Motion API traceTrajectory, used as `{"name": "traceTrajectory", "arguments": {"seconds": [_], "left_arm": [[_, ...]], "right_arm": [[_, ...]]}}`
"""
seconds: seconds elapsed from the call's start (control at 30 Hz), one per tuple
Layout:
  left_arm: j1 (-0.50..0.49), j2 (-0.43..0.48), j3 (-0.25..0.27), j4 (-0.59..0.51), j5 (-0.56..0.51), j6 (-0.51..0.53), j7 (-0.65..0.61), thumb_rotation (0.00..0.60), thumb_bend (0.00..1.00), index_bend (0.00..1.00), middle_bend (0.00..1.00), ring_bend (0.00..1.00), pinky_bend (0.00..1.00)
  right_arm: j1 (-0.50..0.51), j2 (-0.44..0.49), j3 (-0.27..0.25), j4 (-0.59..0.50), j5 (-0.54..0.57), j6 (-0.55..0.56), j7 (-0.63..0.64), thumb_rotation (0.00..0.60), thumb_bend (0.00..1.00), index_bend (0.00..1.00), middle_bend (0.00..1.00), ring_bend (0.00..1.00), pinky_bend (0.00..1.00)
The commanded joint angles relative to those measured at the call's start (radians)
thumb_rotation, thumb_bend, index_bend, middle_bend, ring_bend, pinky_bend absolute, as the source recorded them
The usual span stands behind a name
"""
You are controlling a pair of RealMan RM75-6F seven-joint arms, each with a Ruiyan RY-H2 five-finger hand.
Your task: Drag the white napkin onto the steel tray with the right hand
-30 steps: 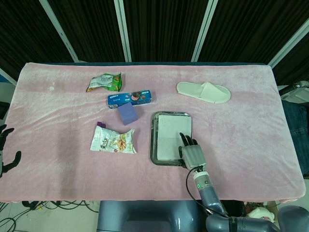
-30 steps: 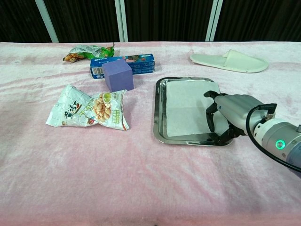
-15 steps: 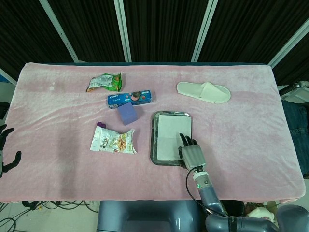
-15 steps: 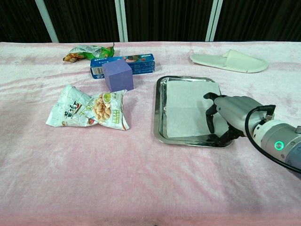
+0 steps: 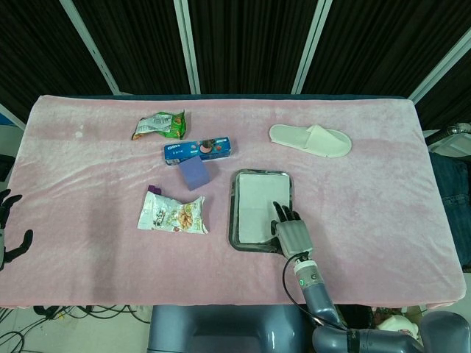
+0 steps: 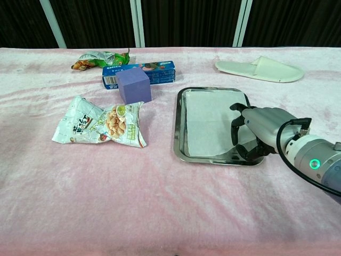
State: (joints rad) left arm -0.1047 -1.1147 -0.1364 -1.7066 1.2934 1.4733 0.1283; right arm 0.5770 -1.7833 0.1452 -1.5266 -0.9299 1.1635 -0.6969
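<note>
Right hand: we are seeing the right hand (image 6: 261,130) reaching in from the near right edge and lying over the near right corner of the steel tray (image 6: 179,149). Its dark fingers (image 6: 236,128) are curving downward with gaps between them, and the tips are pressing on the napkin; we are not seeing anything clasped inside them.
White napkin: the white napkin (image 6: 205,120) is lying flat inside the tray, covering most of its floor. In the head view the napkin (image 5: 257,202) is sitting fully within the tray's rim (image 5: 234,220).
Steel tray: it is resting on the pink cloth (image 6: 133,197) at centre right of the table.
Left hand: the left hand (image 5: 9,224) is showing only at the far left edge of the head view, off the table, with fingers apart and gripping nothing.
Snack bag: we are seeing a snack bag (image 6: 101,124) lying left of the tray, apart from it.
Purple cube: a purple cube (image 6: 134,85) is standing just in front of a blue biscuit box (image 6: 154,71).
Green packet: a green packet (image 6: 98,57) is lying at the far left.
Slipper: a white slipper (image 6: 261,69) is lying beyond the tray, well apart from it.
</note>
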Motion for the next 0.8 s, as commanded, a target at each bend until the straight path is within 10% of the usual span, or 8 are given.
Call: {"name": "traceTrajectory", "arguments": {"seconds": [0.03,0.8], "left_arm": [[0.0,0.0,0.0,0.0,0.0,0.0,0.0,0.6,0.37,0.18,0.08,0.0,0.01],[0.0,0.0,-0.001,-0.002,-0.004,-0.001,0.001,0.6,0.37,0.18,0.08,0.0,0.01]], "right_arm": [[0.001,0.0,0.0,0.002,-0.002,0.001,0.002,0.6,0.43,0.48,0.03,0.09,0.19],[-0.002,0.015,-0.017,-0.053,0.001,0.001,0.005,0.6,0.41,0.49,0.02,0.09,0.19]]}}
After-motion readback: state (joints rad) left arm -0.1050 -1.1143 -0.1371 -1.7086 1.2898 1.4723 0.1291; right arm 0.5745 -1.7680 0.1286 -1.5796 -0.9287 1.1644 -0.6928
